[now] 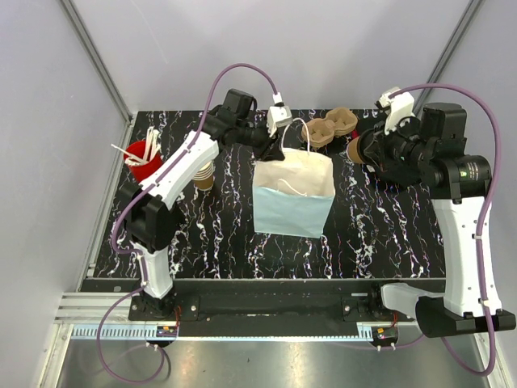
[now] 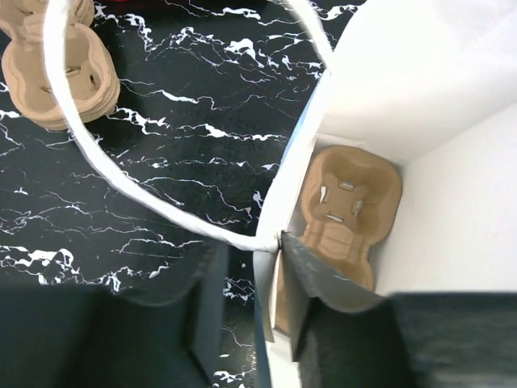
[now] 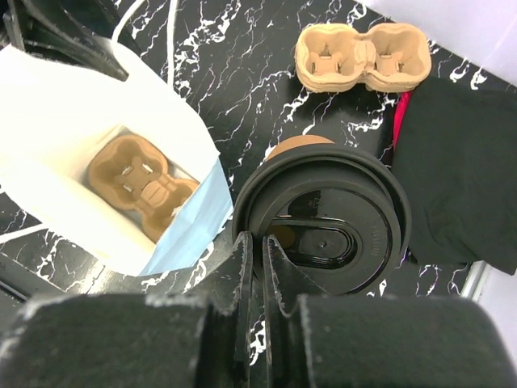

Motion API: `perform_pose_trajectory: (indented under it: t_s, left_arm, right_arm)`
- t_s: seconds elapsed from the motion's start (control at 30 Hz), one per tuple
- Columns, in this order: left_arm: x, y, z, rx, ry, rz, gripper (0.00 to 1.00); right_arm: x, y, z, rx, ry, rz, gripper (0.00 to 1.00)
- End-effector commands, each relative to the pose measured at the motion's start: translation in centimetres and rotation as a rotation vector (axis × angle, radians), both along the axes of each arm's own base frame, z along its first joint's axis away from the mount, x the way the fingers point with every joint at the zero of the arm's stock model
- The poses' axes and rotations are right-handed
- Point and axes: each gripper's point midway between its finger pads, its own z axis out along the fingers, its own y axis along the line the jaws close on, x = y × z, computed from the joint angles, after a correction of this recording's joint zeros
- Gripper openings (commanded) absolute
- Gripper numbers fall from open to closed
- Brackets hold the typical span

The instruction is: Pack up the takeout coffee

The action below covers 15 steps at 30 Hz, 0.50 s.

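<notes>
Right hand [image 3: 260,252] is pinched shut on the rim of the coffee [image 3: 323,214], held just right of the bag [image 3: 65,121]. Left hand [image 2: 257,260] straddles the bag's far rim with a gap showing on the outer side, so it's not clamped yet. I'd grip that wall and pull the mouth wide first, then bring the coffee over level and lower it straight into a pocket of the carrier [image 3: 141,182] inside. The rim pinch is thin, so go slow.
</notes>
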Motion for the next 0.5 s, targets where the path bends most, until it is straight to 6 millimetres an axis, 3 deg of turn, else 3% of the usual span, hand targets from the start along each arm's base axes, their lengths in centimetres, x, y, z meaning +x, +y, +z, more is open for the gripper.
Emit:
perform_pose_trajectory:
  t_s: [0.0, 0.17, 0.47]
  left_arm:
    - [0.1, -0.2, 1.9, -0.033, -0.010, 0.021, 0.27]
    - [-0.5, 0.6, 1.6, -0.018, 0.033, 0.103, 0.15]
    - [0.9, 3.0, 2.5, -0.039, -0.010, 0.391, 0.15]
  right_arm:
    - [-0.4, 0.3, 1.5, 0.030, -0.029, 0.010, 0.00]
    - [-0.6, 0.8, 1.8, 0.050, -0.031, 0.025, 0.00]
    - [-0.3, 2.4, 4.1, 0.123, -0.030, 0.089, 0.00]
